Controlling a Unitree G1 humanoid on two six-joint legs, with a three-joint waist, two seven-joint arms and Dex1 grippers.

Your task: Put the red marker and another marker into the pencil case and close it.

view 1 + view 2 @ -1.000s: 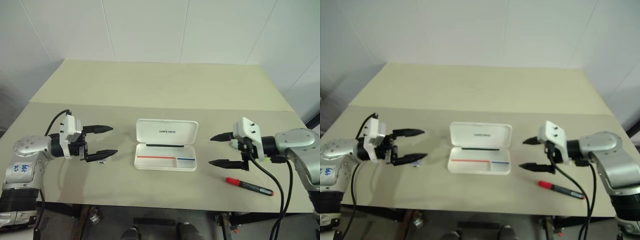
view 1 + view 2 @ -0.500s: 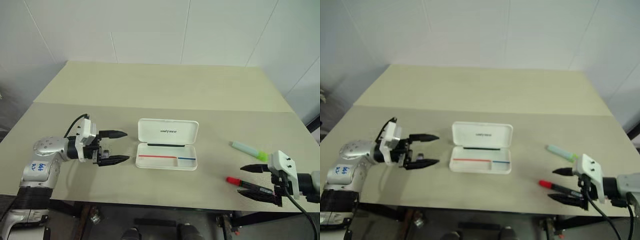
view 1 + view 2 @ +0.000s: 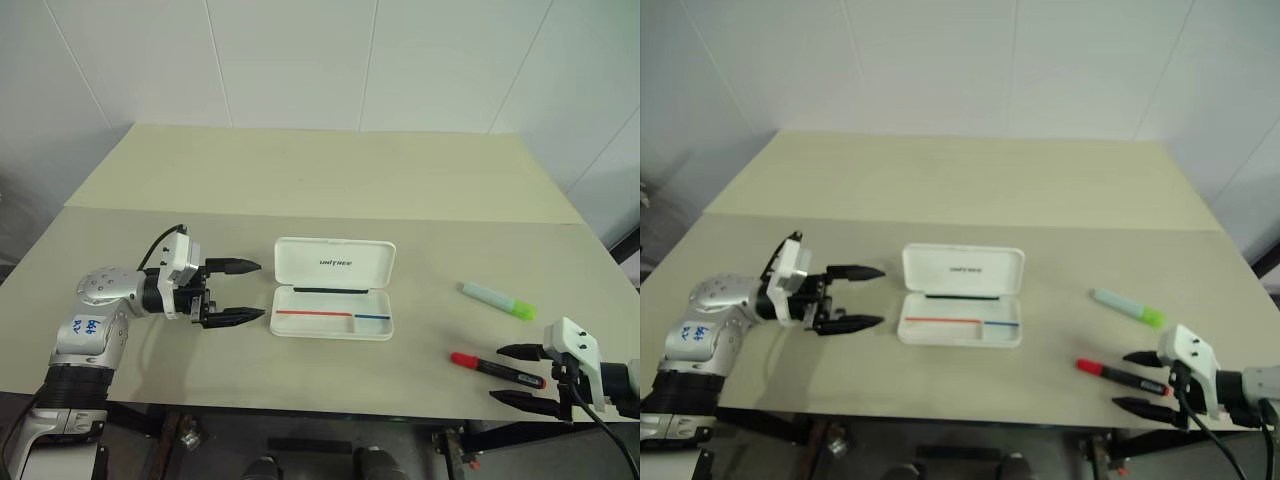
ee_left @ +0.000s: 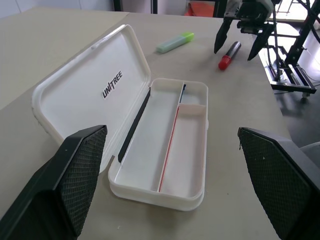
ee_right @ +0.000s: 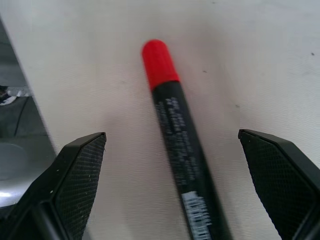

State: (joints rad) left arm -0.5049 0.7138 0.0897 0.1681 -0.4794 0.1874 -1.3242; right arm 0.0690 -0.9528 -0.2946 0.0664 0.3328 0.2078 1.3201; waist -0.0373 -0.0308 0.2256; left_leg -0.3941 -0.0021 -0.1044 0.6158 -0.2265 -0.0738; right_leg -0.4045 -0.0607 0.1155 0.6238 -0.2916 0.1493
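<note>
A: What can go wrong from here, in yr opinion?

B: The right hand (image 3: 520,376) is wide open w/ nothing in it, and the red marker (image 3: 497,368) lies between its two fingers, near the front edge of the worktop (image 3: 330,180). I think if the fingers close a bit off-centre, the round barrel can roll or get pushed toward the edge and maybe fall off. Also it takes the marker at the tail end, so it could tilt in the grip.

A: And the left side?

B: The left hand (image 3: 240,291) is also fully open and empty, just beside the pencil case (image 3: 333,300), at its left end, not touching. The case stands open, lid up, tray empty. If this hand bumps the case, I guess it slides or the lid drops shut before the markers are in.

A: The other marker?

B: The green highlighter (image 3: 497,299) lies on the worktop, apart from the red one, farther from the edge, right of the case.

A: Any writing?

B: The lid says "UNITREE" in dark letters. The marker barrel has small white print, I cannot read it. A blue handwritten note is on the left arm, not legible.
</note>
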